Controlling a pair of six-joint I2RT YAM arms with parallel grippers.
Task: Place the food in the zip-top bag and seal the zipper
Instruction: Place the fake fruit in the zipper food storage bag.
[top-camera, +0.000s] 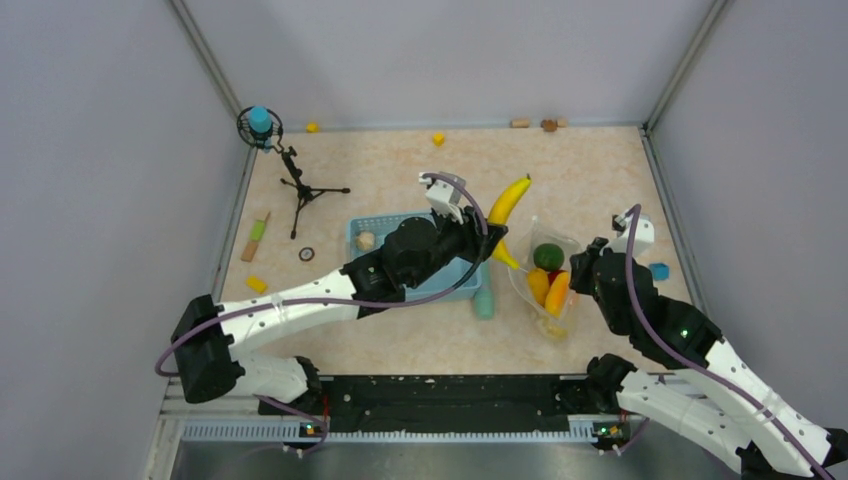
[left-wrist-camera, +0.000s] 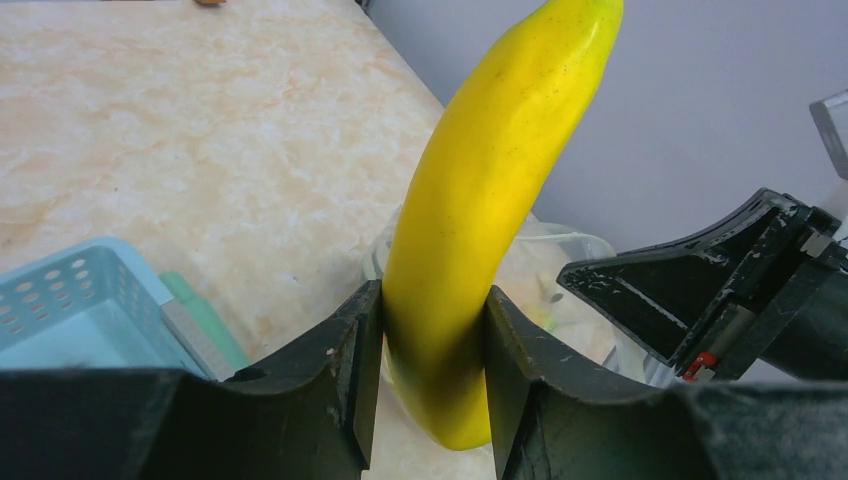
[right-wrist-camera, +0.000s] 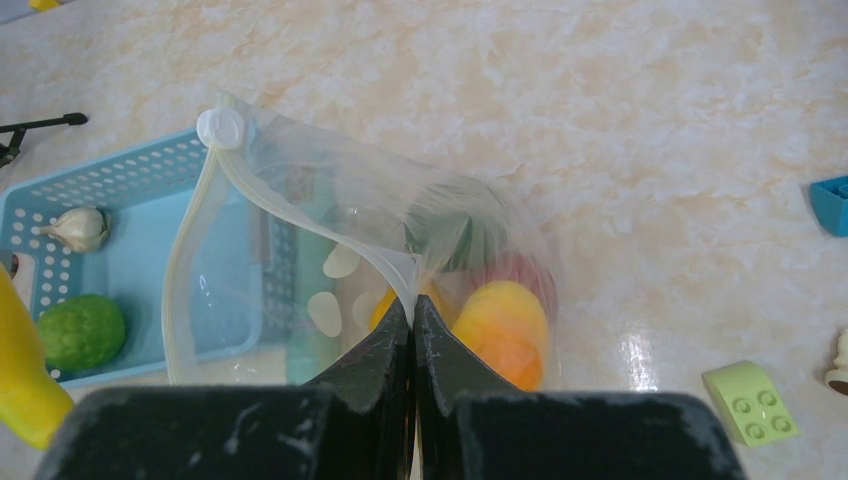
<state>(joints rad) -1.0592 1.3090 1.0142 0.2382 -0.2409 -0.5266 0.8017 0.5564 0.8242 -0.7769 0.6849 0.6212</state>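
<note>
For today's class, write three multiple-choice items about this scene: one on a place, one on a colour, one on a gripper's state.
1. Where is the garlic? A in the light-blue basket; B in the zip-top bag; C in the left gripper.
2. What colour is the fruit that the left gripper holds? A red; B yellow; C purple.
3. The right gripper is: A open and empty; B shut on the banana; C shut on the zip-top bag's rim.
Answers: 1 A, the garlic lies inside the basket. 2 B, it clamps the yellow banana. 3 C, its jaws meet on the bag's rim.
</note>
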